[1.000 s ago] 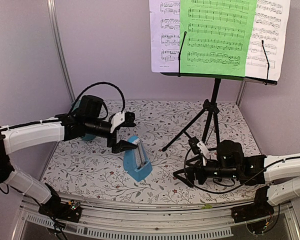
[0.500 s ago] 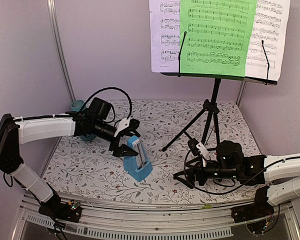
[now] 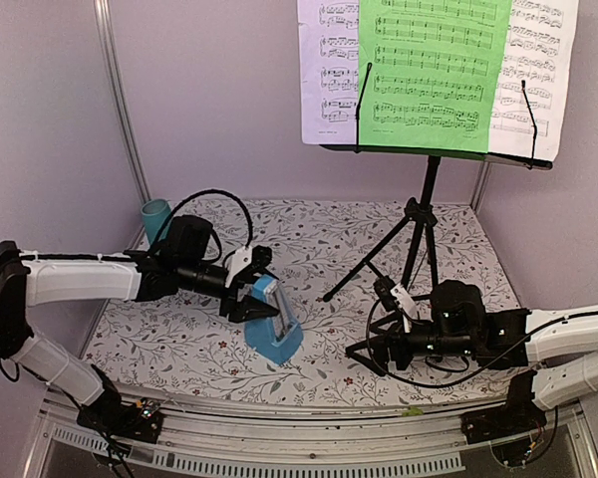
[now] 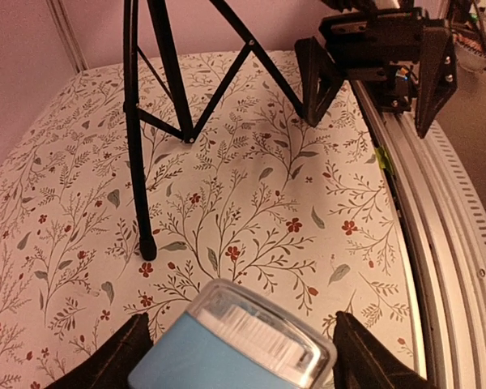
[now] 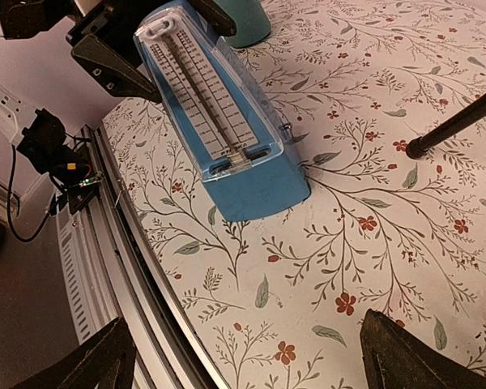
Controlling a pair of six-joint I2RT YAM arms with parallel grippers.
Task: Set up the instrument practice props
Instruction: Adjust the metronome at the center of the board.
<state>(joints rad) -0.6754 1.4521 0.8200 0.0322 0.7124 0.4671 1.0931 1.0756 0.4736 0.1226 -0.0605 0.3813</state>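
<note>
**Top view:** the stand [image 3: 431, 184] is up at the back right of the bench [image 3: 179, 334] with the sheets [image 3: 434, 60] on its desk, so that part looks done to me. The metronome [image 3: 277, 334] sits upright left of centre, well apart from the tripod legs. The cup [image 3: 155, 214] is behind the left arm by the wall. The left gripper [image 3: 254, 286] reaches in sideways with a finger on each side of the metronome's upper part. The right gripper [image 3: 371, 319] lies low near the front tripod leg, holding nothing.

**Left wrist:** the metronome's top fills the space between the two fingers, each one just beside a flank. I can't tell whether they actually press on it, because the margins are too thin to read.

**Right wrist:** jaws spread wide with only bare bench between them. There's also a nice look at the metronome's scale face, with the left fingers flanking its tip.

**My take:** the step in hand is a grab on the metronome, and the catch is the taper — a pinch up high on a pyramid tends to slide off the top.
- Keep the grip centred.
- Close slowly and evenly so nothing tips.
- Go lower, where it's wider, if the grip feels sketchy.
- Lift straight up before carrying so the base doesn't drag.
- Steer clear of the tripod legs on the way — one bump and the sheets could come down.
</note>
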